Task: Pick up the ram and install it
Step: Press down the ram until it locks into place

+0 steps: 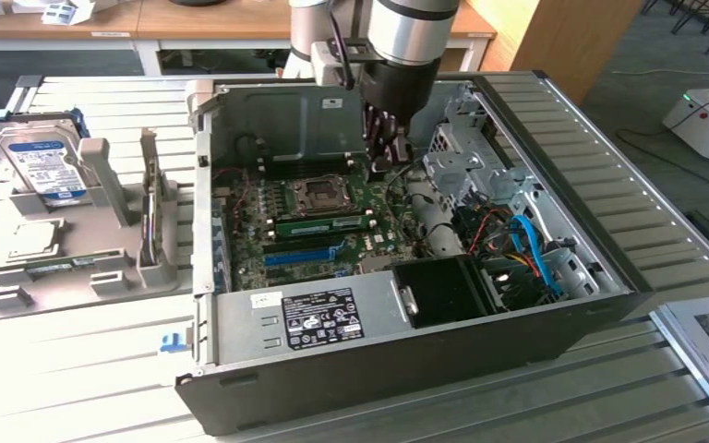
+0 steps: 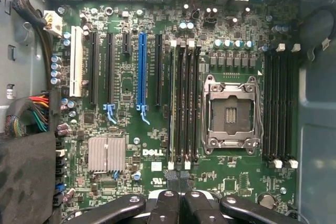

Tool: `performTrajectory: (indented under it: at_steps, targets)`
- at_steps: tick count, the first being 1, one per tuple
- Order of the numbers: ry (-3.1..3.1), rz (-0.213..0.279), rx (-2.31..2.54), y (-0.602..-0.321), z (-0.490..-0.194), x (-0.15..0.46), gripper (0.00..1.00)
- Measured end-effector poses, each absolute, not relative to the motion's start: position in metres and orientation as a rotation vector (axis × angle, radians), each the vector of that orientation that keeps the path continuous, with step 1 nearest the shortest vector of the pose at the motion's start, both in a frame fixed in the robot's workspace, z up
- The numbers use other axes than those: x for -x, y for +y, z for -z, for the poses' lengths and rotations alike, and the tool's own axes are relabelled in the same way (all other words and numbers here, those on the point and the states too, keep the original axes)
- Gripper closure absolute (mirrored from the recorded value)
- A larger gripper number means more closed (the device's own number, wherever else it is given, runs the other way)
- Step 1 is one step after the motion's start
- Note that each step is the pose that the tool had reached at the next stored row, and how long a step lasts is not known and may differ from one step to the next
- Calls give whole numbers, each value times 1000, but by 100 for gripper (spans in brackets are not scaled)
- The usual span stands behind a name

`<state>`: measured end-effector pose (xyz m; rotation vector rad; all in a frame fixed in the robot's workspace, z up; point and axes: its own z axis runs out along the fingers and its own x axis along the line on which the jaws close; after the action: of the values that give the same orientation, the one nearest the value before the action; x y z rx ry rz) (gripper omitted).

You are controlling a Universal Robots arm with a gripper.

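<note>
The ram (image 1: pixel 324 224), a slim green stick with a pale label, sits upright in a memory slot of the motherboard (image 1: pixel 330 245), between the CPU socket (image 1: pixel 318 192) and the blue slot (image 1: pixel 299 255). In the wrist view the ram (image 2: pixel 172 103) is seen edge-on in the outermost slot of the bank beside the CPU socket (image 2: pixel 231 114). My gripper (image 1: pixel 380 169) hangs above the board at the end of that slot bank, a little apart from the ram. In the wrist view the gripper (image 2: pixel 179 199) has its fingers pressed together, shut, with nothing between them.
The open PC case (image 1: pixel 601 277) walls in the board, with a power supply (image 1: pixel 318 314) in front and cables (image 1: pixel 521 249) at the exterior view's right. A grey fixture (image 1: pixel 34 300) at the left holds a hard drive (image 1: pixel 41 166), a CPU (image 1: pixel 34 242) and an upright card (image 1: pixel 149 208).
</note>
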<state>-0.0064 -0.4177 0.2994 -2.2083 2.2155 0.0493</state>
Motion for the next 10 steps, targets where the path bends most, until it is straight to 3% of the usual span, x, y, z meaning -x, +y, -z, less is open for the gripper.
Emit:
performTrajectory:
  at_steps: [10]
  targets:
    - [2216,-49,2208,-418,-291,6,90]
